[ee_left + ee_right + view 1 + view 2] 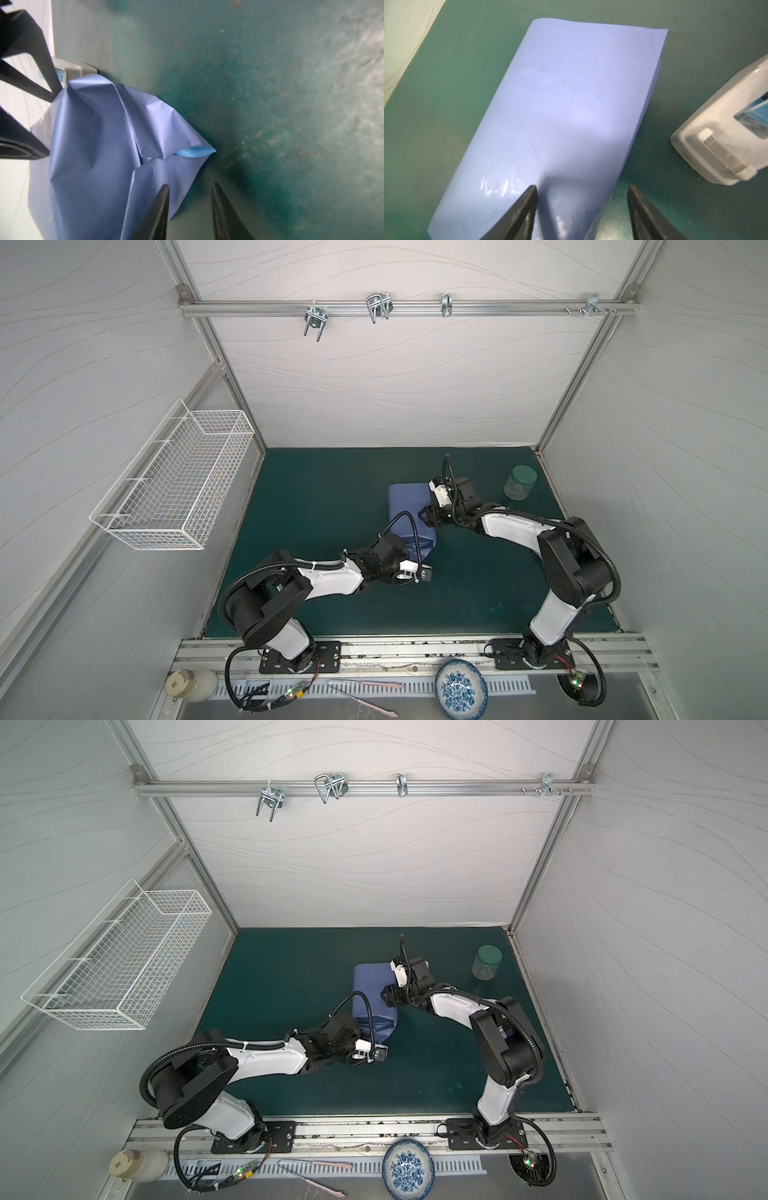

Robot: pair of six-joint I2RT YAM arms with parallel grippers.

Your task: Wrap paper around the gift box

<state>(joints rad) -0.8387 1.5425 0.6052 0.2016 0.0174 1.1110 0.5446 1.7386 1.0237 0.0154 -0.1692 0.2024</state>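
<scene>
**tom:** Top views first. Where's everything?

**kay:** In both top views the paper [409, 512] is a lumpy blue bundle about mid mat [316, 585], a bit toward the back edge. Can't see the box, there's only paper showing. The left gripper [426, 574] is just off the bundle's front end and the right gripper [428, 517] is at its right side. The arms cover part of the paper, and the jaws are too small there to read. A jar [519, 483] with a green lid stands near the mat's back right corner, well apart from the bundle. A wire basket [174, 485] hangs on the left wall, and a bowl [461, 691] sits off the mat past its front edge.

**tom:** Left wrist?

**kay:** Left gripper is spread with nothing between the fingers [159, 212]. One is over the paper's edge, the other over bare mat. The paper is creased, and a brighter blue face peeks out at a fold. The dispenser [72, 69] pokes out behind the bundle, mostly hidden by it.

**tom:** Right wrist?

**kay:** Right gripper is spread wide, straddling one end of the bundle. Can't tell if it touches. There's a shiny crinkled patch on the paper by one finger. The dispenser sits on the mat just beside the paper.
</scene>
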